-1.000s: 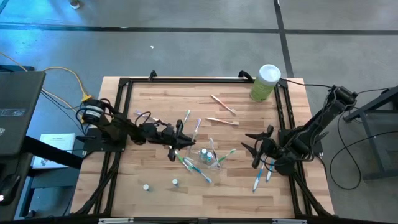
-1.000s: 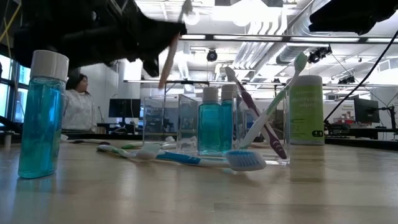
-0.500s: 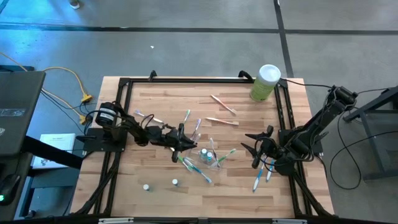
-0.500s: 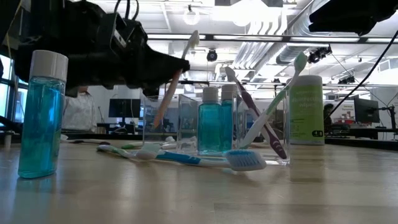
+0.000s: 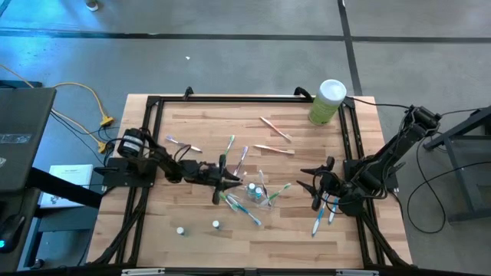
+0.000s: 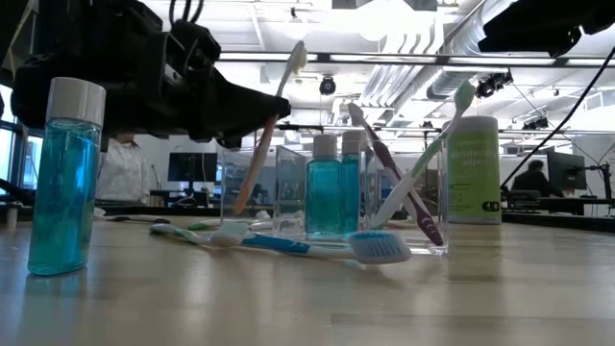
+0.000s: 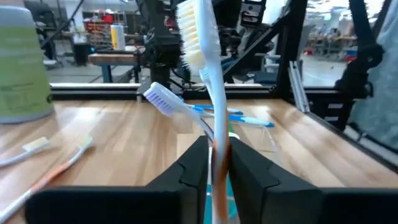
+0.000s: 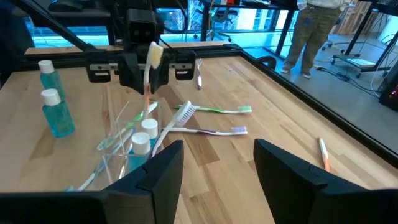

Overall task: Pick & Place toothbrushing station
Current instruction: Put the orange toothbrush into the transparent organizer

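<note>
On the wooden tabletop (image 5: 199,123) the clear cup (image 5: 259,190) is sitting near the middle, with little blue bottles and a few brushes inside it. More brushes are lying around it, and two small bottles are standing nearer the front edge.

From the left side, the left claw (image 5: 228,179) is reaching up to the cup and is starting to let go of a tan toothbrush (image 6: 261,144) between its fingers. The brush is standing almost straight up, bristles on top, with its bottom end down inside the cup. The right claw (image 5: 313,184) is waiting with its fingers spread wide and nothing in them, well apart from the cup, on the right side.

Here is what could go wrong. The cup is light and already crowded, so if the handle is coming down onto a bottle or onto the purple brush (image 6: 394,163), it could be pushing the cup over or sliding it. If the claw is letting go too high, the brush could be tipping out onto the wood. The claw is also very close to the rim and could bump it.
</note>
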